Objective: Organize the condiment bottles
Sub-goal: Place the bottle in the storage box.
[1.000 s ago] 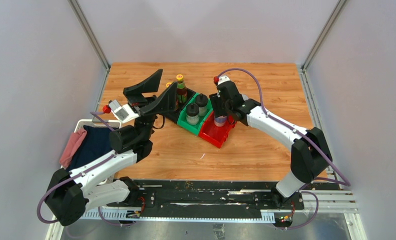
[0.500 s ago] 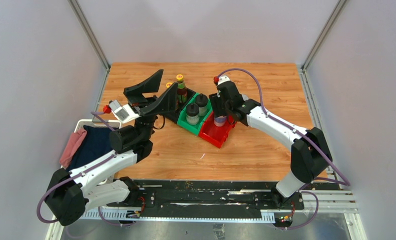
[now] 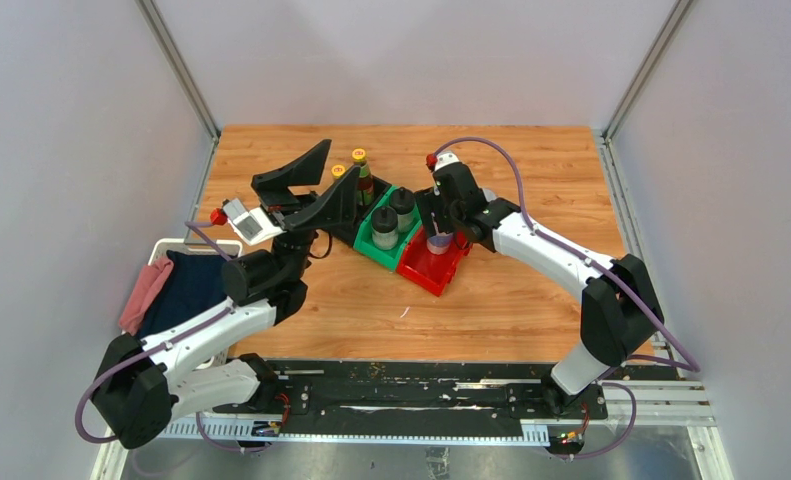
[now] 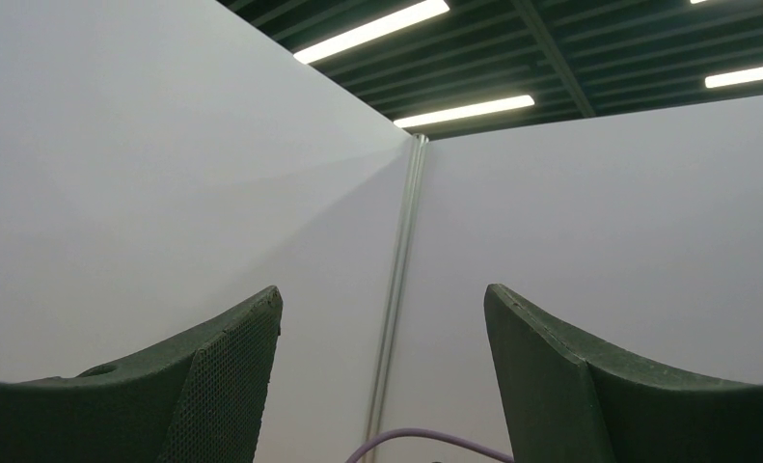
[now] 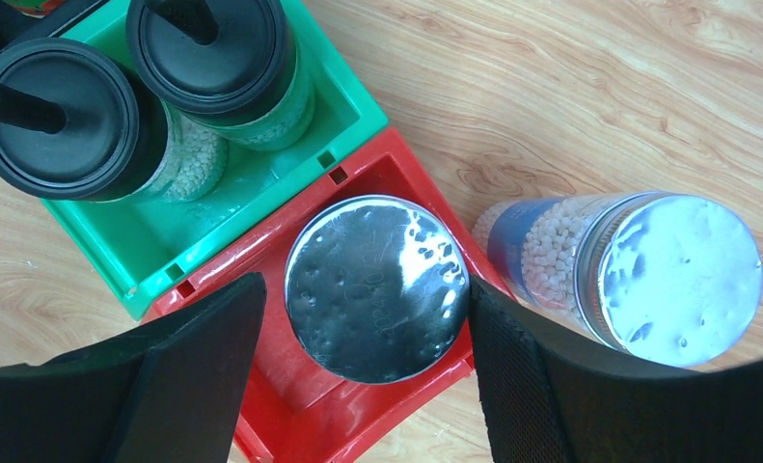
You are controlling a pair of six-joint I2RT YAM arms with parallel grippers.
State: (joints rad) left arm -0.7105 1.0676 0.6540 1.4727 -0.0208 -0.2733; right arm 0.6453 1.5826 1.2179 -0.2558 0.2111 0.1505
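Shaker in the box! The right end effector [image 5: 366, 299] straddles a silver-lidded shaker [image 5: 377, 285] standing upright in the red bin [image 5: 305, 386], fingers spread with a sliver of gap on one side: released, not clamped. The twin shaker [image 5: 638, 265] stands on the worktop [image 5: 599, 96] just beside that bin. Two black-capped bottles [image 5: 64, 106] sit together in the green bin [image 5: 348, 82]. Two yellow-capped brown bottles [image 3: 362, 182] stand just beyond it. The left end effector [image 4: 382, 299] points upward, spread wide, gripping nothing.
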